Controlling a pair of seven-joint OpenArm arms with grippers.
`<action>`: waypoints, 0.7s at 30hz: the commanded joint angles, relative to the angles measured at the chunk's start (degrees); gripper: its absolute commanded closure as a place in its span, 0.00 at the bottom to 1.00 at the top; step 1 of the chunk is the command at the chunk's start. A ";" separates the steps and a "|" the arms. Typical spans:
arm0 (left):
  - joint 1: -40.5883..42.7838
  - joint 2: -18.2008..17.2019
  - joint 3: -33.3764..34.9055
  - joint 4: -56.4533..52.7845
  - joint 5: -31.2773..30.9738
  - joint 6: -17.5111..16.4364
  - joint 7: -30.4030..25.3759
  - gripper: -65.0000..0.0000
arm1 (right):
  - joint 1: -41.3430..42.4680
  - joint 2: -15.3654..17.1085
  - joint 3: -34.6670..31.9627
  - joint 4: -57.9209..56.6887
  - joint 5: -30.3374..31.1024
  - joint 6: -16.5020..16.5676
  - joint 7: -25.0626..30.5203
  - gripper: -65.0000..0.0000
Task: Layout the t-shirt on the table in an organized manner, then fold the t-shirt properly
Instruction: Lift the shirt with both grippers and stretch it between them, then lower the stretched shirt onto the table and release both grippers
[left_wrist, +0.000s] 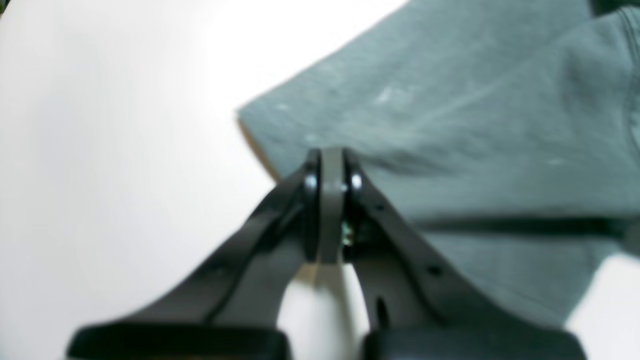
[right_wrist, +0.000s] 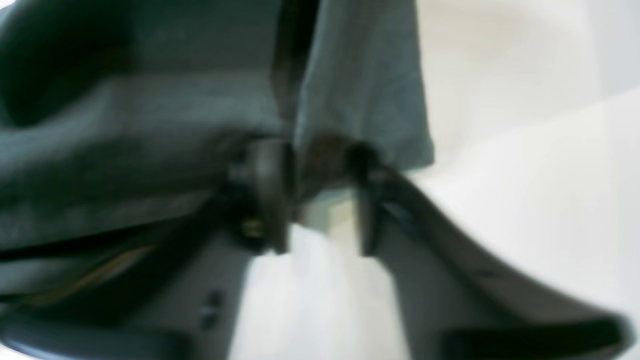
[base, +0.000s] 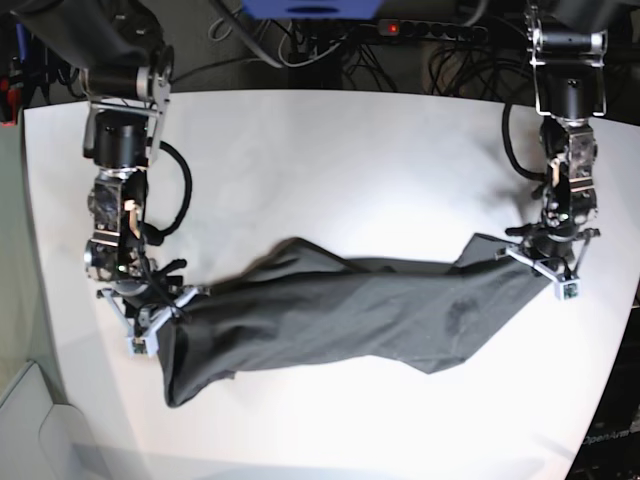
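The dark grey t-shirt (base: 340, 310) lies stretched in a long, crumpled band across the white table (base: 330, 160). My left gripper (base: 540, 258) stands at the band's right end. The left wrist view shows that gripper (left_wrist: 331, 160) shut, with the t-shirt (left_wrist: 450, 100) beyond its tips over the table (left_wrist: 100, 150). My right gripper (base: 165, 312) is at the band's left end. In the blurred right wrist view, a fold of the t-shirt (right_wrist: 125, 125) sits between the narrowed jaws of that gripper (right_wrist: 320, 165). More cloth is draped over one finger.
A power strip (base: 430, 28) and cables lie beyond the table's far edge. The table's curved edge (base: 60, 330) runs down the left, with a grey surface (base: 30, 420) below it. Both arm bases stand at the far corners.
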 joint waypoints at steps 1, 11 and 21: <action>-1.39 -1.00 -0.34 0.82 0.19 0.21 -1.33 1.00 | 1.81 0.77 0.19 0.92 0.49 -0.42 1.62 0.95; -1.65 -1.00 -0.34 0.65 0.19 0.21 -1.42 1.00 | -0.56 5.34 0.28 7.60 0.49 -0.42 0.91 1.00; -1.65 -1.00 -0.34 0.65 0.19 0.03 -1.42 1.00 | -10.14 9.82 0.99 44.79 0.49 -0.24 -13.59 1.00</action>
